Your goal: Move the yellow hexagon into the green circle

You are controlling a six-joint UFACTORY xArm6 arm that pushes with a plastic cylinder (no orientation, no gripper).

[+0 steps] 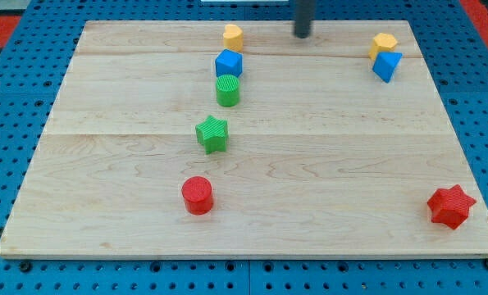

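Yellow hexagon (383,44): near the view's top right corner of the board (129,238). Shape hard to make out, looks six-sided from here.
Blue block (386,65): pressed up against the hexagon, on its bottom side, a bit to the view's right. Shape not sure.
Green circle (228,90): left of the middle, in the upper half, well apart from the hexagon.
Blue cube (228,63): right above the green circle, touching it or nearly so.
Yellow block (233,36): just above the blue cube, close to the top edge. Shape not sure, looks rounder than the hexagon.
Row: yellow block, blue cube and green circle lined up from top to bottom.
Way across: bare board between the hexagon and the green circle's right side.
Green star (212,133): below the green circle, a little to the left, not touching.
Red circle (198,195): lower still, near the bottom edge, alone.
Red star (451,206): near the bottom right corner, far from all the rest.
My tip (302,36): at the top edge, between the yellow block and the hexagon, closer to the yellow block. Touching no block.
Rod end: one plain dark stick, no parts to spread or squeeze, holding nothing.
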